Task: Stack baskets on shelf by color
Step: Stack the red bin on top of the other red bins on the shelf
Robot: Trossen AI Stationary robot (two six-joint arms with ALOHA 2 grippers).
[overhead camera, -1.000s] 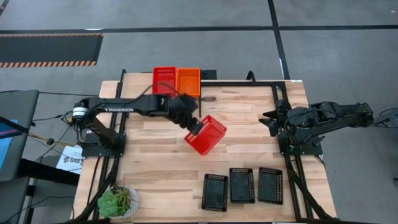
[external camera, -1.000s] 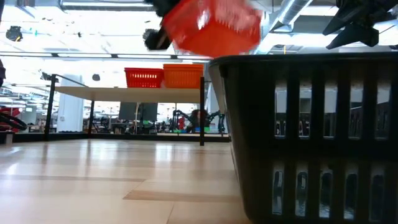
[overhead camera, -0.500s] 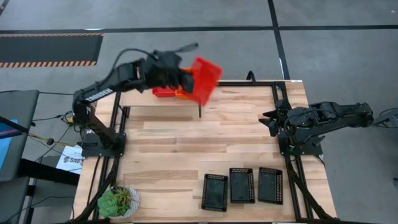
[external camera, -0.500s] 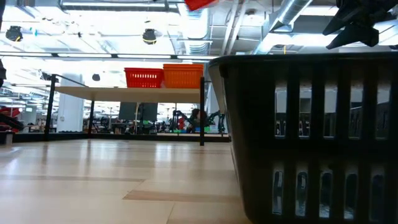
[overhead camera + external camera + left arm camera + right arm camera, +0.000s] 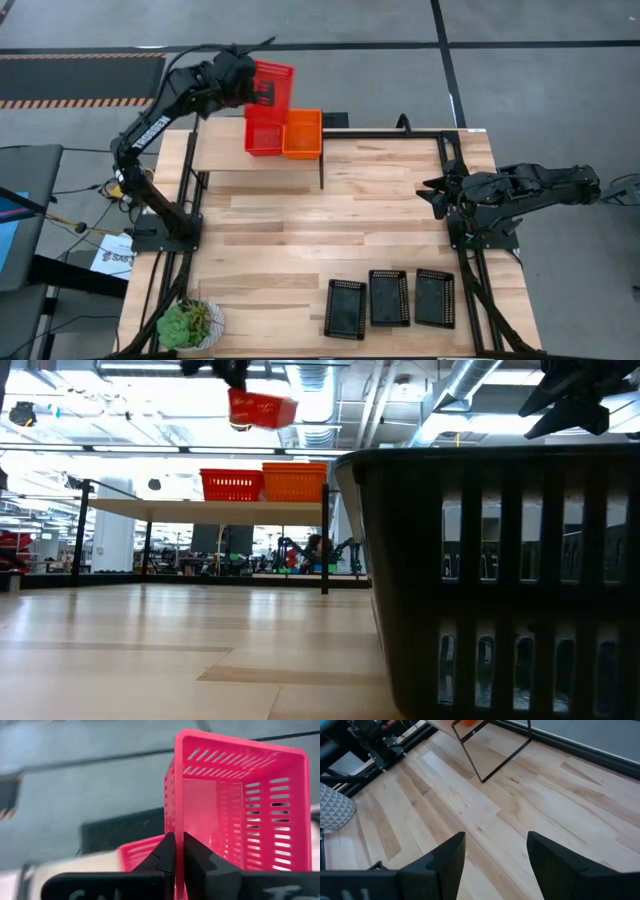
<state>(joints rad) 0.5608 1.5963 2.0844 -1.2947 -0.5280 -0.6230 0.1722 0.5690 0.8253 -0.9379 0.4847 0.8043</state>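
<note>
Well, plenty is masked here. In the low view a black basket (image 5: 500, 580) right at the lens fills the right half, cut off at the edge and blocking the worktop (image 5: 150, 650) behind it. The left pincer (image 5: 175, 851) is clamped on one wall of a red basket (image 5: 272, 82), fingers pressed together on the mesh. That basket hangs in the air above the shelf's (image 5: 225, 160) far end, over the red basket (image 5: 264, 136) already sitting there. From above it partly covers that lower basket. In the left wrist view only a corner of the lower one peeks out, blurred, so whether it is a single basket or a stack cannot be told. Same doubt for the orange basket (image 5: 302, 134) touching its side on the shelf: one rim shows from above, nothing more.

The count, then, as seen. Red: two, one held aloft, one on the shelf. Orange: one visible. Black: three, in a row (image 5: 390, 298) on the worktop's near edge, close side by side. A potted plant (image 5: 190, 322) sits at the near left corner.

The right pincer (image 5: 495, 851) waits at the worktop's right edge, well away from every basket, fingers spread wide with nothing between them, only bare wood and the shelf's black frame leg (image 5: 470, 755) ahead.
</note>
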